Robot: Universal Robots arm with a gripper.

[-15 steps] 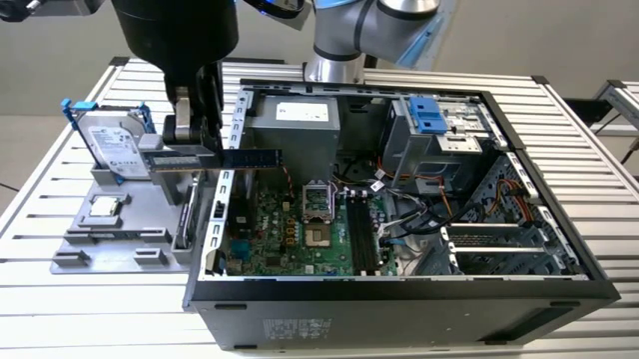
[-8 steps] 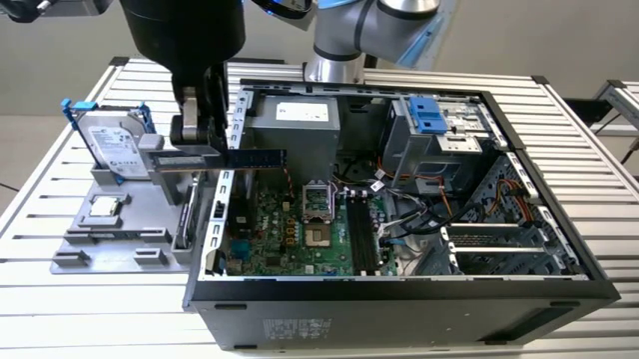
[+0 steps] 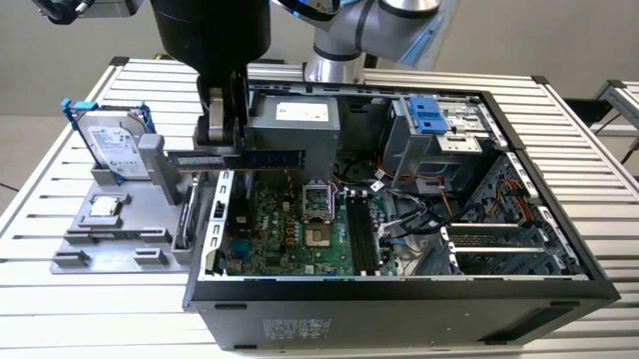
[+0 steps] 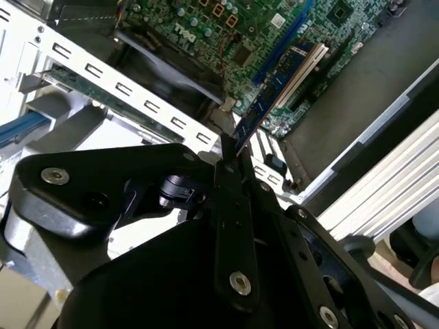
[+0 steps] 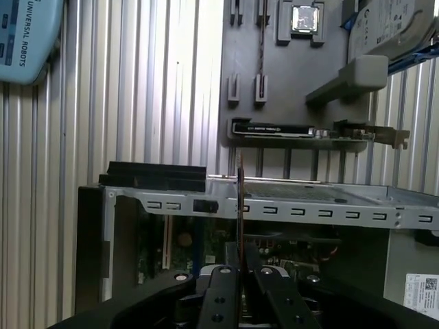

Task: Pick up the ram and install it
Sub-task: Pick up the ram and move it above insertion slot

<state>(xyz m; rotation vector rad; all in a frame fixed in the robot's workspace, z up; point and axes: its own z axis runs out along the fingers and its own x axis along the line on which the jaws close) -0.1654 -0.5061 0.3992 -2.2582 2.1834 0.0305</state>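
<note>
Arm pose: in the exterior view the arm comes down from the top of the frame. Its black wrist hangs nearly vertical over the wall of the open computer case (image 3: 399, 288) on the exterior view's left.

Gripper (image 3: 218, 142): the jaws stand narrow, closed on the ram (image 3: 271, 158) near its middle. In the first wrist view the gripper (image 5: 240, 255) pinches the ram (image 5: 240, 199), which is seen edge-on as a thin upright line. In the second wrist view the gripper (image 4: 230, 154) holds the ram (image 4: 257, 110), which runs away from the fingertips toward the motherboard (image 4: 274, 20).

Location of the ram: it is held in the air, lying level. It spans from just beside the grey fixture tray (image 3: 110, 224) across the case wall, and its far end reaches in front of the grey metal box (image 3: 289, 127) inside the case. It is above the motherboard (image 3: 289, 232) and not seated in it.

Surroundings: case and tray rest on the slatted table (image 3: 30, 224). A hard drive (image 3: 115, 149) in a blue frame stands upright in the tray. An expansion card (image 5: 274, 129) lies in the tray beside the case.
</note>
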